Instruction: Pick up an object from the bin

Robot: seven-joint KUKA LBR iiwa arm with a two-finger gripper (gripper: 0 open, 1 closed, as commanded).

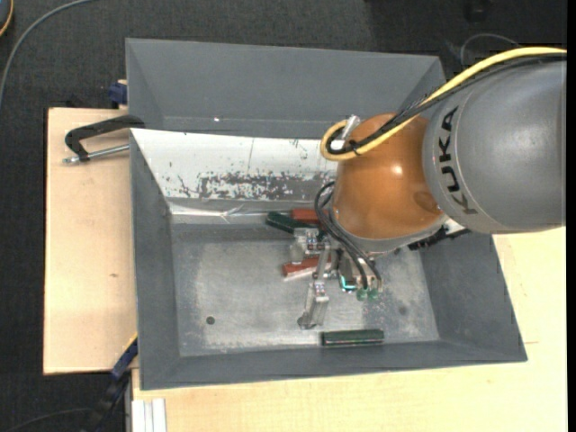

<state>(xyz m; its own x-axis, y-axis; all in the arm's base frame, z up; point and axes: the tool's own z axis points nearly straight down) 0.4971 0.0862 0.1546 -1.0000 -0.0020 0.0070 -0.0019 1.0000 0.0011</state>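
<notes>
Grey metal bin [180, 268] — the two-finger gripper [315, 302] is seen low over the floor, near centre. Jaw state cannot be told. A small reddish-brown flat piece [295, 269] is noted just beside it; a dark green flat bar [353, 337] near the front wall. The piece is judged light and stiff — best taken across its narrow width.

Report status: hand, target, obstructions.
Hand low over bin floor, centre. Small red-brown piece just left of it. Dark flat bar at front wall, apart.
</notes>
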